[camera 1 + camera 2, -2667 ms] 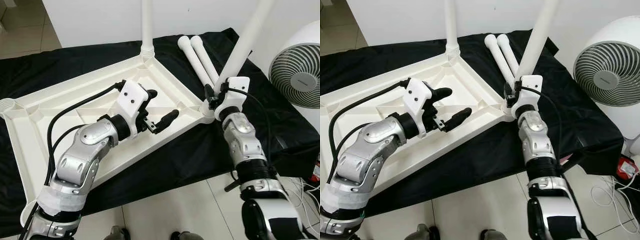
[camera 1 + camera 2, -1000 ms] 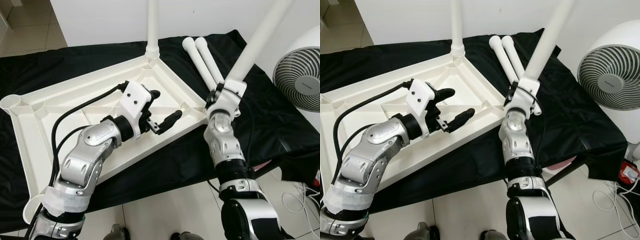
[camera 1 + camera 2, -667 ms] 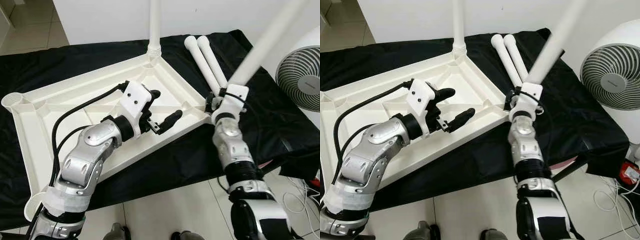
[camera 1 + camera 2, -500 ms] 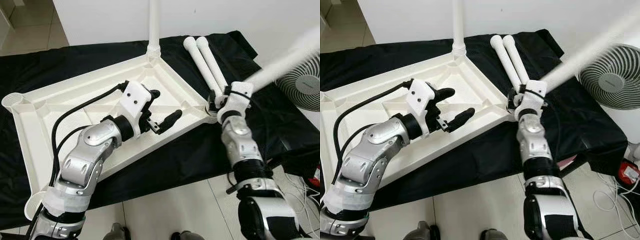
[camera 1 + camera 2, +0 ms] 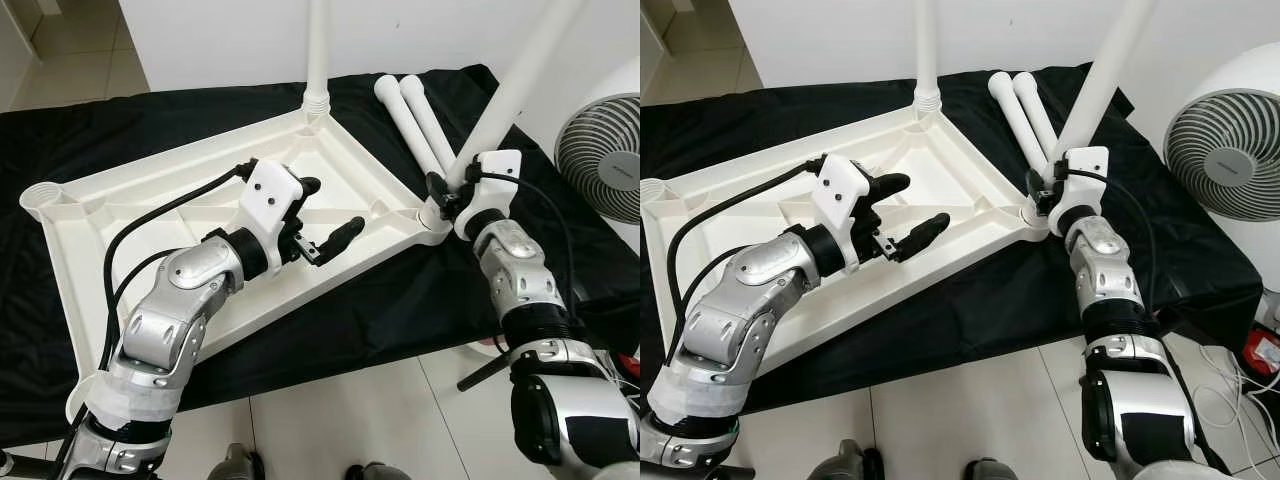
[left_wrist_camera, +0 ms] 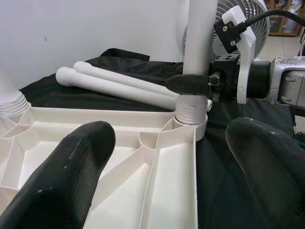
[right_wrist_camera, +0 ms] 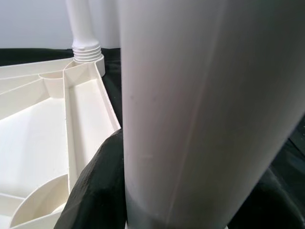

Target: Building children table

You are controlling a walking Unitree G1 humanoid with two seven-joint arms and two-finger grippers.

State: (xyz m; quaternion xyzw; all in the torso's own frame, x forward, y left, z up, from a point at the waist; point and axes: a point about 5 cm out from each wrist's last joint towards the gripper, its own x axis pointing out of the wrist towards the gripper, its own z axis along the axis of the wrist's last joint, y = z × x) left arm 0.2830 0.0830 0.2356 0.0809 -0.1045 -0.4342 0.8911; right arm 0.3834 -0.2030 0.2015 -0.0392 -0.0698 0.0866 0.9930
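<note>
The white tabletop [image 5: 150, 215] lies upside down on a black cloth. One white leg [image 5: 318, 50] stands screwed into its far corner. A second leg [image 5: 515, 80] stands tilted in the near right corner socket [image 6: 190, 121], and my right gripper [image 5: 442, 192] is shut on this leg just above the socket. In the right wrist view the leg [image 7: 205, 109] sits against a black finger [image 7: 95, 191]. My left gripper [image 5: 328, 207] hovers open over the tabletop's underside, facing that corner, with nothing between its fingers [image 6: 71, 176]. Two loose legs [image 5: 415, 115] lie side by side on the cloth behind.
A white fan [image 5: 605, 160] stands at the right, close to the tilted leg. The black cloth [image 5: 380, 300] hangs over the front edge above a tiled floor. A white wall rises behind. Cables lie on the floor at the far right.
The leg in my right gripper has swung from leaning far right to steeper, its foot at the corner socket. The right wrist turned with it. The left arm held still.
</note>
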